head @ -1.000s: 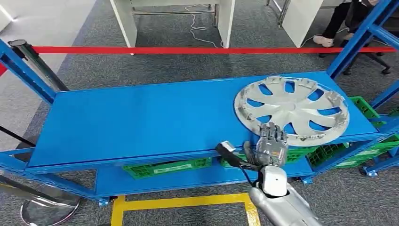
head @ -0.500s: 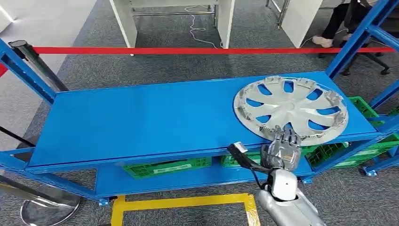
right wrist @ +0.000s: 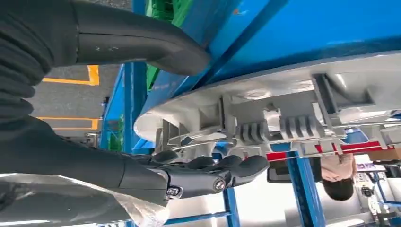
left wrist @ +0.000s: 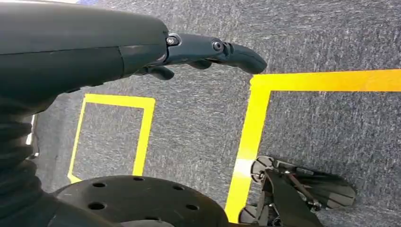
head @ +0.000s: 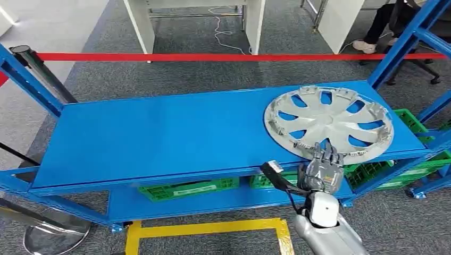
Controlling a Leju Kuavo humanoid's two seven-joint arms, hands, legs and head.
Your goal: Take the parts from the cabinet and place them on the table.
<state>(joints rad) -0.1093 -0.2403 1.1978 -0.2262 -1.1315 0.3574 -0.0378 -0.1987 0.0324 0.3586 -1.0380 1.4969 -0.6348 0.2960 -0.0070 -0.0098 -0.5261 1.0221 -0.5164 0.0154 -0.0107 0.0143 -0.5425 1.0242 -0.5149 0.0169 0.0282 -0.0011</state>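
A silver wheel cover (head: 328, 122) lies flat on the right part of the blue shelf top (head: 159, 133). My right hand (head: 322, 170) is at its near rim, fingers resting on the rim's top. From the right wrist, the wheel cover's rim (right wrist: 283, 94) runs between the thumb (right wrist: 142, 45), which is by the shelf edge, and the fingers (right wrist: 213, 175); a gap remains around the rim. My left hand (left wrist: 142, 47) hangs over the grey carpet with its fingers loosely extended and nothing in them.
Green crates (head: 186, 188) sit on the lower shelf. Blue uprights (head: 404, 42) rise at the right end. Red barrier tape (head: 213, 56) crosses behind the rack, with a stanchion base (head: 53, 234) at near left. A person's legs (head: 383, 21) are at the far right.
My right hand has moved right along the shelf's front edge and slightly back toward me, so its fingers now lie over the wheel cover's near rim. The wheel cover stays about where it was.
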